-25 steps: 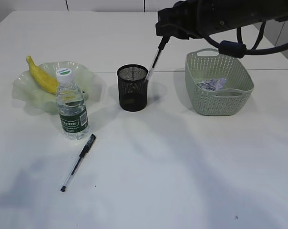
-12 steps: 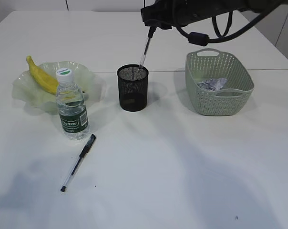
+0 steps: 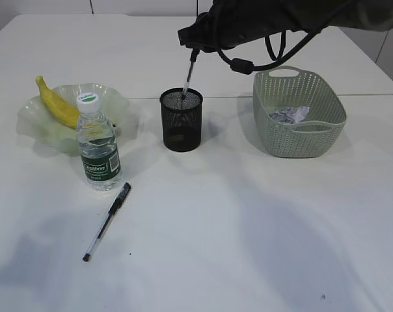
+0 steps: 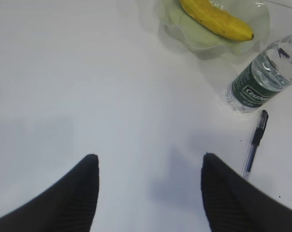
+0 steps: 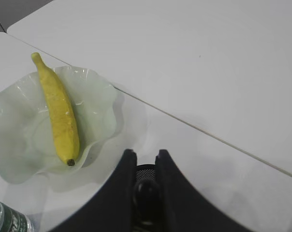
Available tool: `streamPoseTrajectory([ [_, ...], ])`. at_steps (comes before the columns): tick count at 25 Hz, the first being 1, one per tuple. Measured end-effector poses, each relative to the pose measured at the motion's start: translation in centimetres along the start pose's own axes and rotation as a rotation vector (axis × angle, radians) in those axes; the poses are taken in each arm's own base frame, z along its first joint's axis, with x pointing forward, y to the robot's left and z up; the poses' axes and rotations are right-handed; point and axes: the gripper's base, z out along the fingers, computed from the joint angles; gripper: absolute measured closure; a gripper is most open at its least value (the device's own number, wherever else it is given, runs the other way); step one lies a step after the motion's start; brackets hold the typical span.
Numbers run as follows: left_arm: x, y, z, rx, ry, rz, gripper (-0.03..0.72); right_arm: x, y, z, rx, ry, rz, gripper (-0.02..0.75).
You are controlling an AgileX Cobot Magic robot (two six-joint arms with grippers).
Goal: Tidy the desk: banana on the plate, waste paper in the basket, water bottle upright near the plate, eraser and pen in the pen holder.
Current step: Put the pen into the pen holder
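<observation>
My right gripper (image 3: pixel 192 53) (image 5: pixel 146 154) is shut on a pen (image 3: pixel 187 77) that hangs almost upright, its tip at the mouth of the black mesh pen holder (image 3: pixel 181 121) (image 5: pixel 147 169). A second pen (image 3: pixel 107 221) (image 4: pixel 255 144) lies on the table in front of the upright water bottle (image 3: pixel 97 146) (image 4: pixel 262 79). The banana (image 3: pixel 55 103) (image 4: pixel 216 20) (image 5: pixel 59 111) rests on the pale green plate (image 3: pixel 128 114) (image 4: pixel 184 41) (image 5: pixel 100 101). Crumpled waste paper (image 3: pixel 289 115) sits in the green basket (image 3: pixel 299 140). My left gripper (image 4: pixel 148 162) is open above bare table. I cannot make out the eraser.
The bottle stands just in front of the plate, left of the pen holder. The basket is to the holder's right. A seam between two white tabletops (image 3: pixel 138 98) runs behind the plate and holder.
My right gripper has carried the pen leftward, from beside the holder's right rim to above its opening. The pen now hangs closer to upright. Nothing else has moved.
</observation>
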Motion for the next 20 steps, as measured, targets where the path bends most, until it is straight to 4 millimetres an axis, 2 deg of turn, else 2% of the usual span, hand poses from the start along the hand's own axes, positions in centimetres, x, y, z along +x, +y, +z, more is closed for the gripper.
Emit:
streamPoseTrajectory([
  [10, -0.3, -0.2, 0.0, 0.025, -0.033, 0.001, 0.230, 3.0, -1.0, 4.3, -0.004, 0.061, 0.010, 0.683],
  [20, -0.4, -0.3, 0.0, 0.029, -0.039, 0.002, 0.239, 4.6, -1.3, 5.9, -0.006, 0.092, 0.020, 0.681],
])
